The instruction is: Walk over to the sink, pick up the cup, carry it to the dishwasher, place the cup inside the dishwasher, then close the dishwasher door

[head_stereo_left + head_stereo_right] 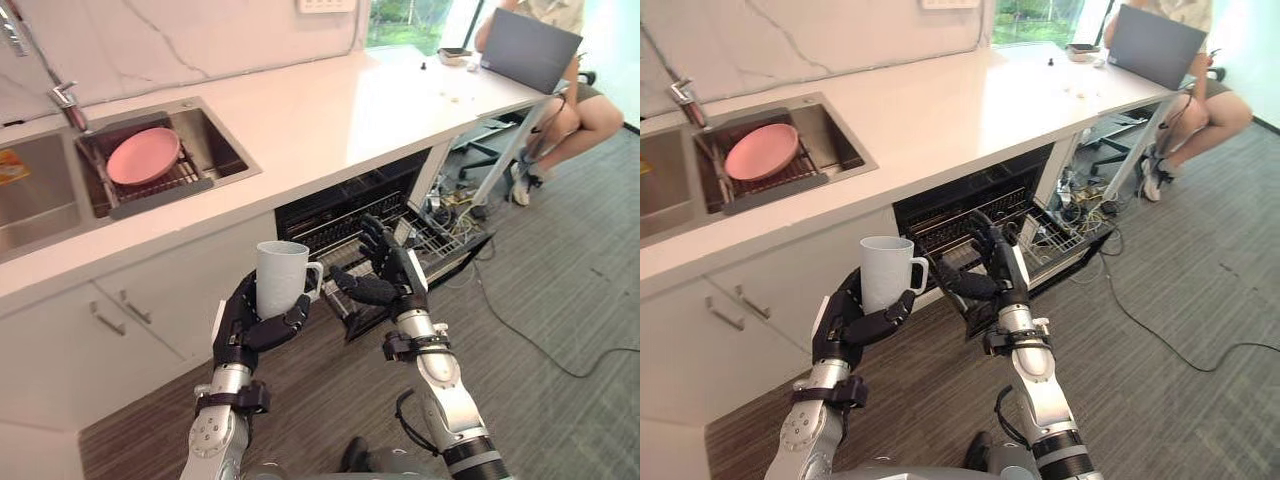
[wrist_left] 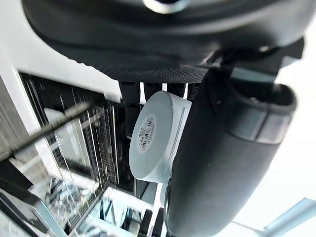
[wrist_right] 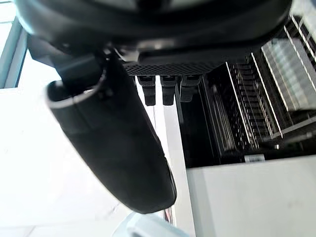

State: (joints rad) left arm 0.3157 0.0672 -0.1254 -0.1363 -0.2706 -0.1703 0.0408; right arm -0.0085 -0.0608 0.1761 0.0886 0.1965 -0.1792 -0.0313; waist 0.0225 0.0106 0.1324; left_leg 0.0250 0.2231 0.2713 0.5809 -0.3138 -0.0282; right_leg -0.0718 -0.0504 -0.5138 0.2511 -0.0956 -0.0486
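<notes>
Pickup looked done: cup point(image 1: 282, 278) was upright in left hand point(image 1: 250, 325), fingers wrapped round body, handle toward right hand point(image 1: 385, 275). Cup was away from sink point(image 1: 215, 150), held near open dishwasher point(image 1: 350, 205), not yet inside. Right hand was empty, fingers loosely spread, above pulled-out rack point(image 1: 435, 240). Remaining: place cup in rack, shut dishwasher.

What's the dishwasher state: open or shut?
Open. The dishwasher shows a dark interior under the counter, its wire rack pulled out. The cup is outside, in the left hand.
</notes>
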